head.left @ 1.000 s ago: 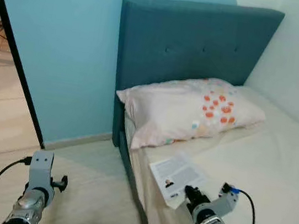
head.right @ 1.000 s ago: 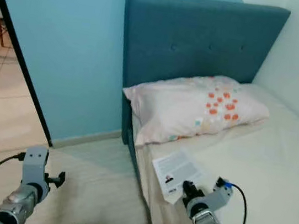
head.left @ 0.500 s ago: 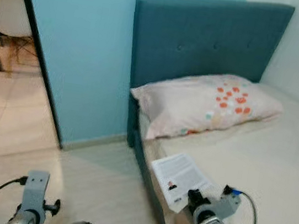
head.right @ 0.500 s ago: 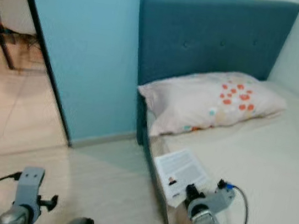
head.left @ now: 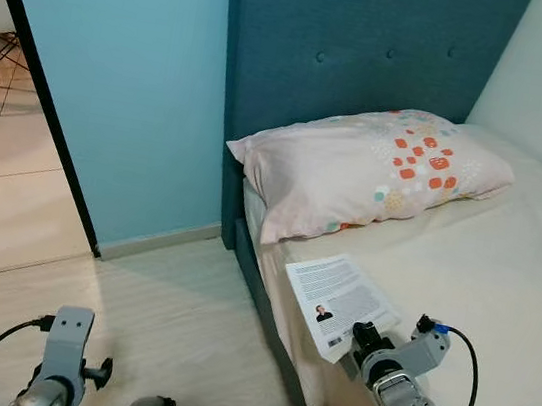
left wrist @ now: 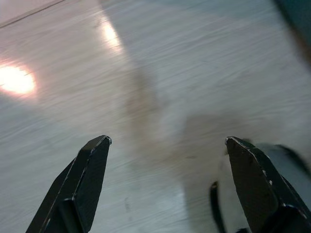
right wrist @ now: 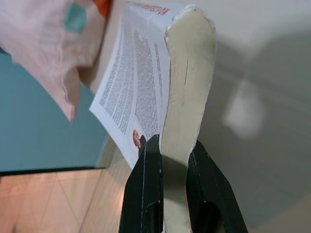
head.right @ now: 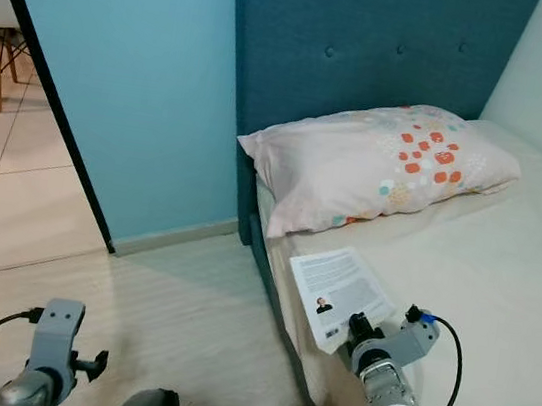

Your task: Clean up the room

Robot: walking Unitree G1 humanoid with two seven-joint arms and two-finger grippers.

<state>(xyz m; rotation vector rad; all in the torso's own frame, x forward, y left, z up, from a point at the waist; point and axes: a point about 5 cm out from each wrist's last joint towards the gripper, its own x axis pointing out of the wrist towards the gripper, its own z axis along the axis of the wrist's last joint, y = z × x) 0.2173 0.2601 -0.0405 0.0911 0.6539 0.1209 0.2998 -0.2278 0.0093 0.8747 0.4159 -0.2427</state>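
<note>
Right gripper (right wrist: 167, 162), jaws clamped on thick white paperback book (head.left: 340, 303) with printed back cover, held over cream bed (head.left: 503, 276) edge below spotted pink pillow (head.left: 366, 171); lower cover hidden. Left gripper (left wrist: 165, 179), jaws wide, above pale floor (left wrist: 160, 73).

- One book (head.left: 340, 303) pinched in my right gripper (right wrist: 167, 160), near the bed's left edge.
- One spotted pillow (head.left: 371, 172), far end.
- One bed (head.left: 502, 286), one headboard (head.left: 364, 44).
- My left gripper (left wrist: 167, 189) over one bare floor (left wrist: 160, 73), fingers spread.
</note>
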